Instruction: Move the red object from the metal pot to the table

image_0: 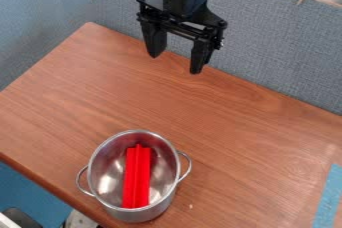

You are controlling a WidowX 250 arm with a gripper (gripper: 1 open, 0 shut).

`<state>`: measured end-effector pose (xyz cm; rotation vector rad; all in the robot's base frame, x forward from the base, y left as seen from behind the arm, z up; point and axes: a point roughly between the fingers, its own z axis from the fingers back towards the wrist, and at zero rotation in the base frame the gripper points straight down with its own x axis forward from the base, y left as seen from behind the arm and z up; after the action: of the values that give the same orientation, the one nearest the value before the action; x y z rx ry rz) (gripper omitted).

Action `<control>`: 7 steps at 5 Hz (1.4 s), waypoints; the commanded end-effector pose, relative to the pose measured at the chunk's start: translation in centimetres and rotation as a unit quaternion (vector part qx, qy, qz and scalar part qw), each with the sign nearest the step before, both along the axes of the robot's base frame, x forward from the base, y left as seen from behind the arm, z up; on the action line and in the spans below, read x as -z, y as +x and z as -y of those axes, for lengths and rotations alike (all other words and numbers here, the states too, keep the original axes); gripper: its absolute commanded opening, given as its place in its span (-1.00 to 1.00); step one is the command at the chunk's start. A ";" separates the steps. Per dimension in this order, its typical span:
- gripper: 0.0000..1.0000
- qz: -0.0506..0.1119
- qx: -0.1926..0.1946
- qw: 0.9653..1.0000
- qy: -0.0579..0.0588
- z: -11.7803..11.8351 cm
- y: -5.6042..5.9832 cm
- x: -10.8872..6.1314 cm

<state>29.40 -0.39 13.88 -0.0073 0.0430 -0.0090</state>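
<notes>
One arm is all we have at this desk (227, 112), and we see its black end effector (181, 54) hanging above the far side of the reddish-brown wood top, pointing straight down with its two dark fingers (156, 40) spread apart and nothing between them. We find it well apart from the metal pot (134, 175), which sits near the front edge of the desk, closer to the camera. We see the pot as a round, shiny steel vessel with a rolled rim and a small handle on each side, standing upright on the wood. Inside it we see the red object (135, 176), a bright red, long flat bar, lying along the bottom of the pot and running from the far side of the bowl toward the near side, with its far end just under the rim. We judge that the bar fills most of the pot's width along that line, and we cannot tell whether its near end rests on the bottom or leans against the wall. We see a grey-blue fabric panel (287, 42) rising behind the desk, with the arm's dark body in front of it at the top of the view. We note that the wood between the end effector and the pot carries nothing else that we can make out.
</notes>
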 end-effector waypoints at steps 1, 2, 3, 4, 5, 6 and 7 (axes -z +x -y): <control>1.00 -0.009 -0.019 1.000 -0.001 0.1 1.6 0.1; 1.00 -0.022 -0.086 0.996 -0.005 -0.7 -1.7 -1.2; 1.00 -0.027 -0.149 0.988 -0.013 -2.5 -5.6 -0.8; 1.00 -0.032 -0.167 0.985 -0.028 -3.2 -8.4 -0.5; 1.00 -0.038 -0.130 0.990 -0.038 0.0 -11.9 -0.2; 1.00 -0.048 -0.115 0.992 -0.028 3.5 -12.3 1.4; 1.00 -0.052 -0.209 0.976 -0.028 0.7 -12.2 3.0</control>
<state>17.04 -1.26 10.69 -0.0711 0.1546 0.4056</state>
